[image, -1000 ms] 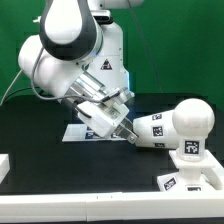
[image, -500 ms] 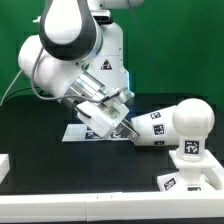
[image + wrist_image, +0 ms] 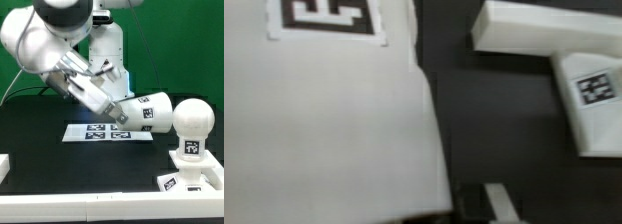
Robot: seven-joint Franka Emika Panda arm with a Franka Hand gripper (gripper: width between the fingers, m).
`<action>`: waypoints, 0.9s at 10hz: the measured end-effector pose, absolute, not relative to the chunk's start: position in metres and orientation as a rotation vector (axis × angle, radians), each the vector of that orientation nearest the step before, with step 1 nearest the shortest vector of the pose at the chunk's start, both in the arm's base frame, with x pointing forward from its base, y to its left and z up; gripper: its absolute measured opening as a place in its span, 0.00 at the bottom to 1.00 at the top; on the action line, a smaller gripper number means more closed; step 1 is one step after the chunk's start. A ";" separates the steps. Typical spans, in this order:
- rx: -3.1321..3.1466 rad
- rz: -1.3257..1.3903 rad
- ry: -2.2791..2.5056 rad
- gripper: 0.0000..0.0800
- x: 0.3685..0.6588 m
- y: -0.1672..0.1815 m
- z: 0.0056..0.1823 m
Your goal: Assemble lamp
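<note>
**Shade aloft in hand, beside bulb**

Exterior view:
- Found the hand (image 3: 122, 112) just left of centre frame, clenched on the shade (image 3: 150, 110) at its narrower end.
- Logged the shade hanging clear of the desk (image 3: 40, 150), lying nearly level, wider end toward the exterior view's right.
- Placed it directly above the right end of the marker board (image 3: 95, 132), which lies flat on the dark desk at centre frame.
- Spotted the bulb (image 3: 190, 117) at right of frame, upright on the base (image 3: 188, 180), which sits in the lower right corner.
- Put the shade's wide rim just beside the bulb's round head; cannot tell whether touching.
- Traced the arm up from the hand into the upper left of the frame.

Wrist view:
- Saw the shade (image 3: 331, 120) very close and blurred, filling much of the frame as a white wall with one tag at its edge.
- Noted a second tagged white piece (image 3: 571, 70) beyond a dark strip of desk; too blurred to name.
</note>
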State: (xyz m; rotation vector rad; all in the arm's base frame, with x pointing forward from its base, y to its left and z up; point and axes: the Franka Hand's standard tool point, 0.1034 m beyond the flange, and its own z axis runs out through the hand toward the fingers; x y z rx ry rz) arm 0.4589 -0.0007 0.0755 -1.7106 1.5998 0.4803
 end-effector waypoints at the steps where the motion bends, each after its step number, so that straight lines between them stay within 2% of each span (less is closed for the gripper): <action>1: -1.791 0.411 1.652 0.05 0.469 -0.002 0.091; 2: -1.865 0.370 1.656 0.05 0.475 0.008 0.106; 5: -1.956 0.137 1.796 0.05 0.481 0.005 0.101; 9: -1.976 0.127 1.846 0.05 0.484 0.007 0.106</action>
